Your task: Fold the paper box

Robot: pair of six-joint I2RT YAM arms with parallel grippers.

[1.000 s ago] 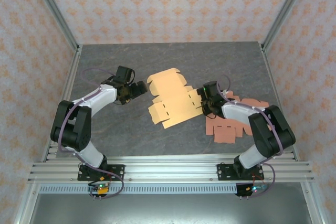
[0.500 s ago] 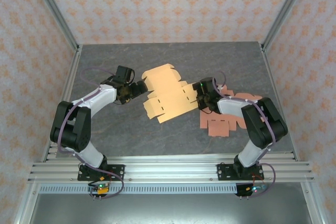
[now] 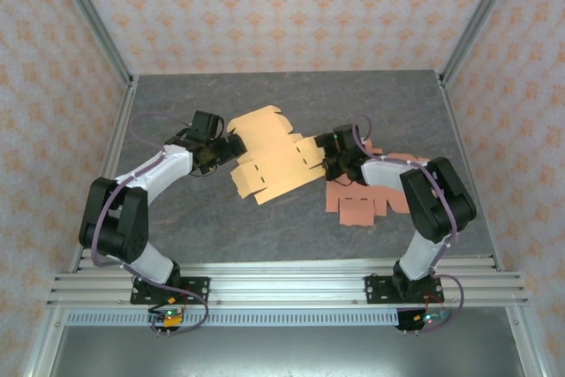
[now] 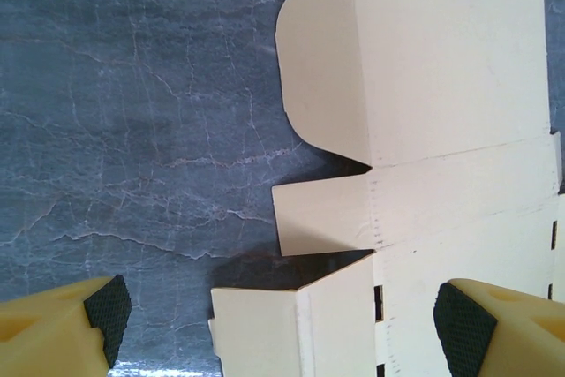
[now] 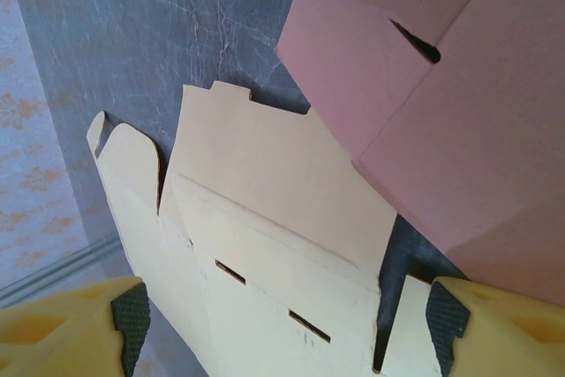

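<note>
Left arm (image 3: 157, 170), right arm (image 3: 388, 176): black joints, white links, purple cables. Jaws yellow, black cross-hatched pads (image 4: 459, 317).

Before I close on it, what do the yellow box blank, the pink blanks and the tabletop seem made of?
The yellow box blank looks like thin matte card, going by its cut slots and scored creases. The pink blanks look the same matte card, also slotted. The tabletop is dark grey with pale veins: stone or printed laminate, I cannot tell.

Overhead view faces down on table — wrist views close, sharing cream blank (image 3: 269, 161).
</note>
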